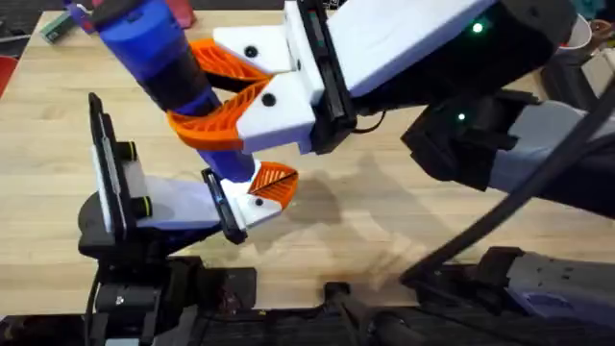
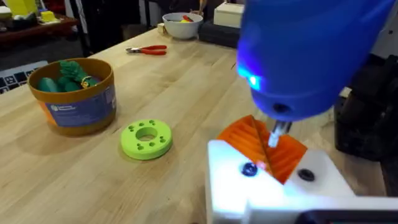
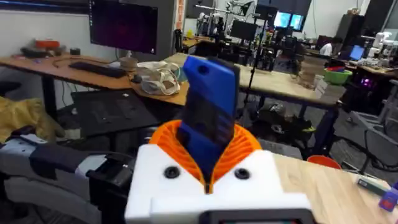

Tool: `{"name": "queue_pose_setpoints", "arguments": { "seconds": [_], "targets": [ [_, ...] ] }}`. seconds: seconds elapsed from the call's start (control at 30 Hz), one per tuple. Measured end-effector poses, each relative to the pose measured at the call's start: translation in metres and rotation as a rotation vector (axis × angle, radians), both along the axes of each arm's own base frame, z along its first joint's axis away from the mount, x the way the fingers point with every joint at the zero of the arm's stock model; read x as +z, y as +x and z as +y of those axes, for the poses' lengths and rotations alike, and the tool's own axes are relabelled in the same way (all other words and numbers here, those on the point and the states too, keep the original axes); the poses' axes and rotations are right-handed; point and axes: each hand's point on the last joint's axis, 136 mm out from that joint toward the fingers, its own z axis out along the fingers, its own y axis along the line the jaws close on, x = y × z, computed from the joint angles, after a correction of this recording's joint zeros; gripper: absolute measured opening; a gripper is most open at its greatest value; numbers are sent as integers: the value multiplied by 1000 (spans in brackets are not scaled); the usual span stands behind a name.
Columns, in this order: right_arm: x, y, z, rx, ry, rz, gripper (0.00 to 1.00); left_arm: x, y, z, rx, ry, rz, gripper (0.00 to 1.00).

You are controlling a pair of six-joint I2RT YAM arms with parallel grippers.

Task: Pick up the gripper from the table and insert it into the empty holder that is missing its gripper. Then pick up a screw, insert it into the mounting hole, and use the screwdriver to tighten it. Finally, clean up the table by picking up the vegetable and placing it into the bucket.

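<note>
1. Overhead: the right gripper (image 1: 226, 96), white with orange ribbed pads, clamps the blue screwdriver (image 1: 154, 48) above the wooden table (image 1: 384, 221); the left gripper (image 1: 264, 192) sits just below it; the left fingers are closed.
2. Left wrist: the screwdriver (image 2: 305, 56), a blue light glowing on its body, points its silver bit (image 2: 277, 132) down onto the orange wedge (image 2: 261, 146) seated in the white mount (image 2: 261, 193); green vegetables (image 2: 68, 76) lie inside the bucket (image 2: 78, 106); a lime-green disc (image 2: 147, 138) lies just beside the bucket; red pliers (image 2: 147, 50) and a white bowl (image 2: 182, 25) sit farther off.
3. Right wrist: orange pads (image 3: 242, 149) squeeze the upright screwdriver (image 3: 208, 118) from both sides.
</note>
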Motion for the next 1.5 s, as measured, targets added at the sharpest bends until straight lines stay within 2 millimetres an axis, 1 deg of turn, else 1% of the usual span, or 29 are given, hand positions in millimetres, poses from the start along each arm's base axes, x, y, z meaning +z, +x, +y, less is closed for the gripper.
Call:
{"name": "queue_pose_setpoints", "arguments": {
  "seconds": [0.27,0.73,1.0,1.5],
  "targets": [
    [-8,3,4,3,-15,13,23,0,0,0,0,0,0,20],
    [-14,7,7,-1,-28,26,23,0,0,0,0,0,0,20],
    [-14,13,4,-17,-28,27,23,0,0,0,0,0,0,20],
    [-14,13,5,-17,-27,27,23,0,0,0,0,0,0,20]
  ]
}}
